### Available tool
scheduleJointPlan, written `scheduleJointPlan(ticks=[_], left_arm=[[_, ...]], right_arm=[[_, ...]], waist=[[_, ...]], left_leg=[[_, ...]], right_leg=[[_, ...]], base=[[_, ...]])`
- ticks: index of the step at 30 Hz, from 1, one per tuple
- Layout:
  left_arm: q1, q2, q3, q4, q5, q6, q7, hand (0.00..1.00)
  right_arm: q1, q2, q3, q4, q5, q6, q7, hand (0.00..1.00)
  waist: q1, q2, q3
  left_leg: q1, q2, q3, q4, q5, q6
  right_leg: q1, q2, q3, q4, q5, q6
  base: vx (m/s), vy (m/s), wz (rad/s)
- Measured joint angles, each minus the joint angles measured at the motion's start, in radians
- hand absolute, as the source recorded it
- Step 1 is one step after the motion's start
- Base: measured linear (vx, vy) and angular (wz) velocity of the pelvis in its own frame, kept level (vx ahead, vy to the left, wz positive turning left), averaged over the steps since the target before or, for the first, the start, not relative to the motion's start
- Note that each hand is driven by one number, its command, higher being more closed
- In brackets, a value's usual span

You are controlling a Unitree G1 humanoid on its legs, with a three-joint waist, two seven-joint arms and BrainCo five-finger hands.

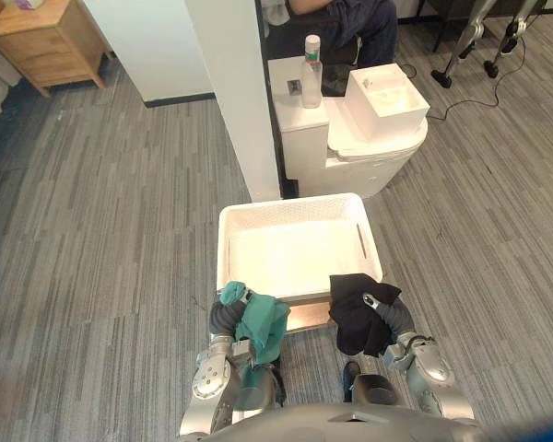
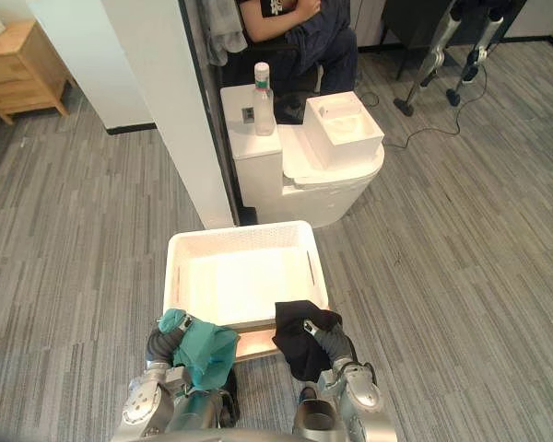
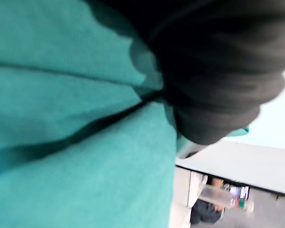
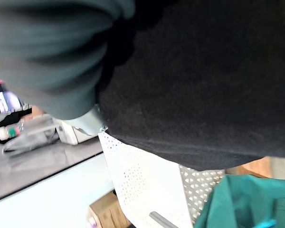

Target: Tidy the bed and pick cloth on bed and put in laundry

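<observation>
The left hand [image 1: 224,317] has a teal cloth [image 1: 263,324] draped over it and the right hand [image 1: 394,316] a black cloth [image 1: 353,311]. Each cloth hides the fingers, so I cannot tell whether they are curled or straight. A white laundry basket [image 1: 295,208] sits just ahead of both hands. The right wrist view shows its perforated wall close by the black cloth, with the teal cloth beyond. The left wrist view shows a clear bottle [image 3: 223,195] far past its hand.

Both arms bent, forearms pointing forward, angled inward; left hand [image 1: 225,316] and right hand [image 1: 393,315] level, apart.
</observation>
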Motion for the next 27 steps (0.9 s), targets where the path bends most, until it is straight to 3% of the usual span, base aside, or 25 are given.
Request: scheduleJointPlan(ticks=[5,9,13,18,23,27], left_arm=[[-0.004,0.024,-0.019,0.001,-0.019,0.01,-0.006,1.0],[-0.011,0.031,-0.021,0.001,-0.024,0.027,-0.008,1.0],[-0.003,0.032,-0.02,0.001,-0.06,0.044,-0.014,1.0],[0.006,0.049,-0.018,0.001,-0.099,0.063,-0.039,1.0],[0.02,0.059,-0.015,0.001,-0.127,0.068,-0.049,1.0],[0.019,0.054,0.001,0.001,-0.128,0.061,-0.048,1.0]], right_arm=[[0.03,0.018,-0.034,-0.014,-0.038,-0.018,-0.134,1.0],[0.058,0.035,-0.265,-0.03,-0.071,-0.018,-0.301,1.0],[0.058,0.003,-0.5,-0.071,-0.076,-0.019,-0.394,1.0],[0.051,-0.084,-0.631,-0.24,-0.12,-0.038,-0.366,1.0],[-0.036,-0.208,-0.615,-0.416,-0.119,-0.041,-0.233,1.0],[-0.133,-0.27,-0.5,-0.534,-0.069,-0.042,-0.117,1.0]], waist=[[-0.02,-0.001,0.0],[-0.04,-0.008,-0.001],[-0.044,-0.009,-0.004],[-0.044,-0.039,-0.021],[-0.043,-0.05,-0.027],[-0.039,-0.047,-0.029]], left_leg=[[0.057,-0.011,0.033,0.004,-0.036,-0.002],[0.056,-0.01,0.031,0.002,-0.036,-0.002],[0.055,-0.002,0.038,-0.006,-0.035,-0.002],[0.056,-0.004,0.052,-0.075,-0.004,-0.002],[0.056,-0.006,0.056,-0.115,0.02,-0.003],[0.057,-0.003,0.039,-0.156,0.071,-0.01]], right_leg=[[0.0,-0.024,0.009,0.085,-0.036,0.008],[0.004,-0.024,-0.011,0.078,-0.033,0.012],[0.011,-0.015,-0.011,0.042,-0.009,0.019],[0.01,-0.005,-0.008,-0.023,0.03,0.011],[0.009,0.0,-0.014,-0.05,0.044,0.011],[0.003,0.011,-0.037,-0.064,0.057,0.003]], base=[[0.12,0.025,-0.21],[0.05,-0.016,0.03],[0.0,0.002,-0.06],[-0.06,0.022,-0.07],[-0.09,0.01,-0.02],[-0.03,-0.01,0.14]])
